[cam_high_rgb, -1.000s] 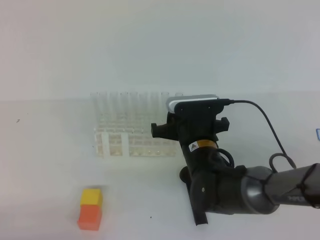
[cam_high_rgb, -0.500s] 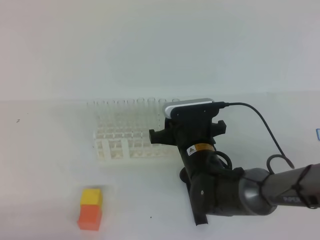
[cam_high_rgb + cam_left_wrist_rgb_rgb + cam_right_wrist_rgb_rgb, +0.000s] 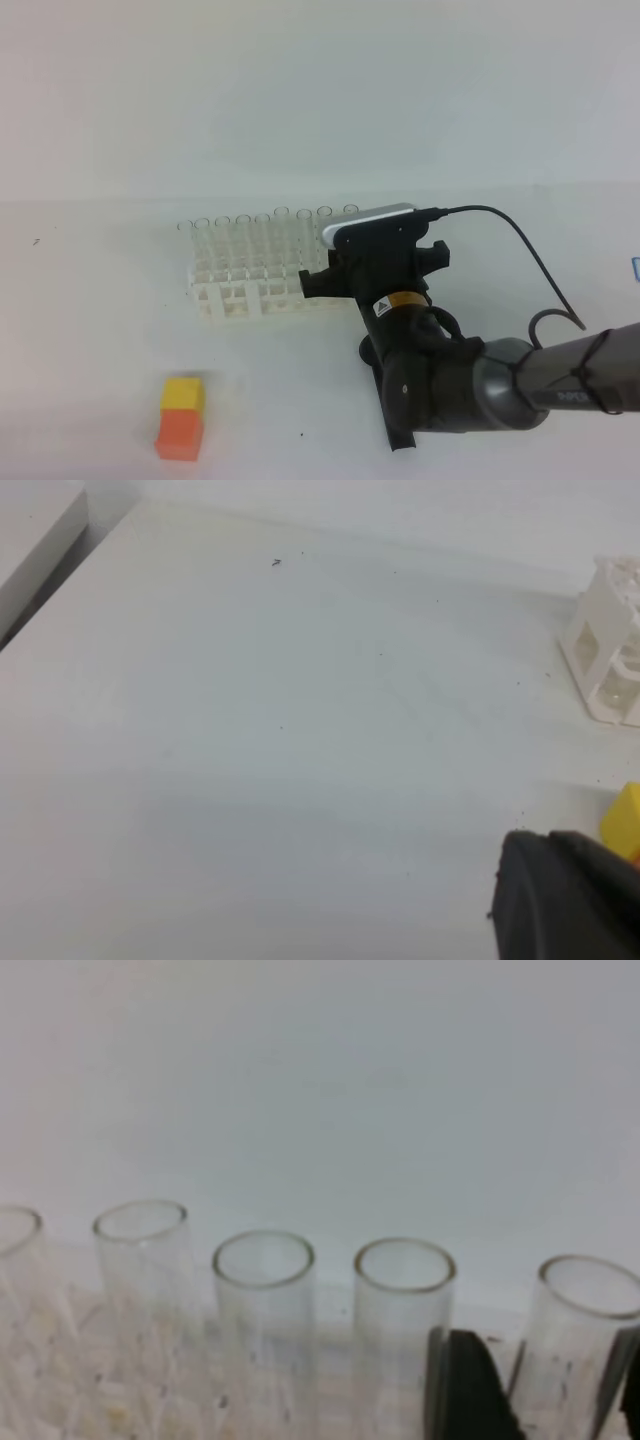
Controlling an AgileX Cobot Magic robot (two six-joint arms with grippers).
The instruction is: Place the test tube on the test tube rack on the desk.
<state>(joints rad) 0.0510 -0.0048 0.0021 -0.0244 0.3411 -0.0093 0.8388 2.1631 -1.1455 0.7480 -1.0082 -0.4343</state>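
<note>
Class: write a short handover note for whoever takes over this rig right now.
Left gripper: shut, nothing seen in it, over the desk.
Right gripper: fingers flank the test tube at the row's end; gripping or not, unclear.
Test tube rack: on the desk, holding a row of tubes.
Done: tube appears in the rack. Left: confirm seating, release, withdraw.

Plain pale wall [image 3: 320, 90]; soft, even light.

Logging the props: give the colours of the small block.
Yellow over orange block, clearest in the exterior high view.
</note>
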